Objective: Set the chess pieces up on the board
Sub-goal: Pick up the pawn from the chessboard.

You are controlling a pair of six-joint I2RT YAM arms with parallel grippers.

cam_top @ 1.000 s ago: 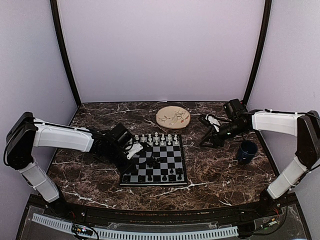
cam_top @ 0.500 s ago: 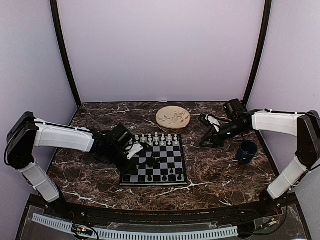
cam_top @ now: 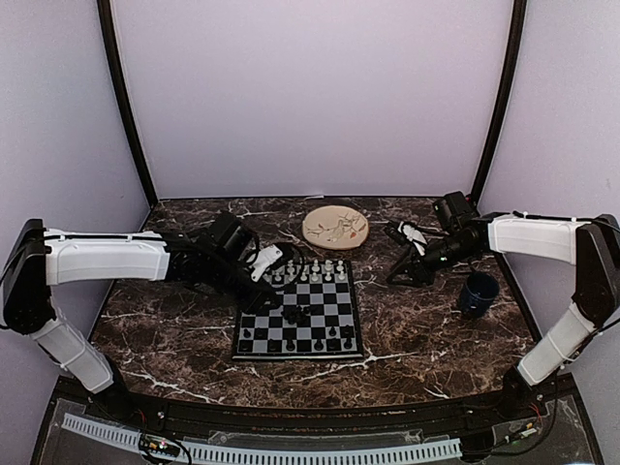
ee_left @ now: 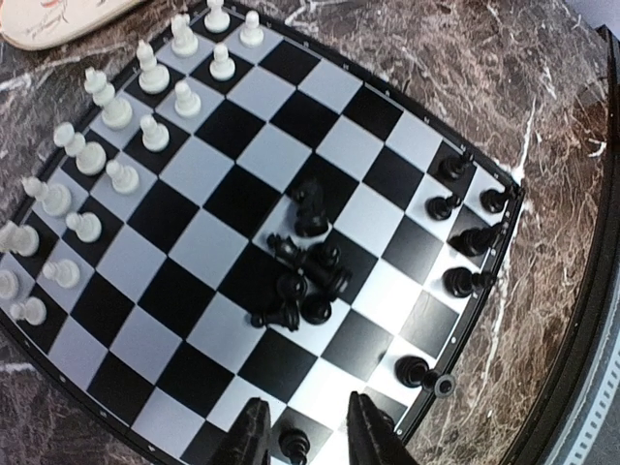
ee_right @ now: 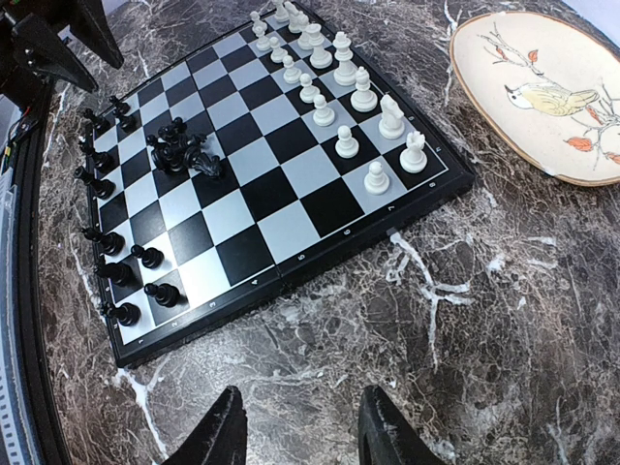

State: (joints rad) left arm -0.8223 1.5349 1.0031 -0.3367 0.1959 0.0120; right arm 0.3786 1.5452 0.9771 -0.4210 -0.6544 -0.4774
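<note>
The board (cam_top: pixel 295 356) lies mid-table. White pieces (cam_top: pixel 302 269) stand in two rows on its far side, and black pieces (cam_top: pixel 291 341) stand along its near side. A pile of tipped black pieces (cam_top: pixel 295 313) lies near the board's middle. The pile also shows in the left wrist view (ee_left: pixel 305 276) and the right wrist view (ee_right: pixel 179 150). My left gripper (cam_top: pixel 273 295) is open and empty above the board's left part (ee_left: pixel 305 405). A standing black pawn (ee_left: pixel 294 444) shows below, between its fingers. My right gripper (cam_top: pixel 399 276) is open and empty over bare marble right of the board (ee_right: pixel 302 394).
A round beige plate with a bird pattern (cam_top: pixel 335 227) lies just beyond the board. A dark blue mug (cam_top: pixel 477 291) stands at the right, near my right arm. The enclosure walls close in the back and sides.
My left arm has risen and swung toward the far side, with its wrist now higher over the board's far left corner. The right arm and the pieces have not moved.
</note>
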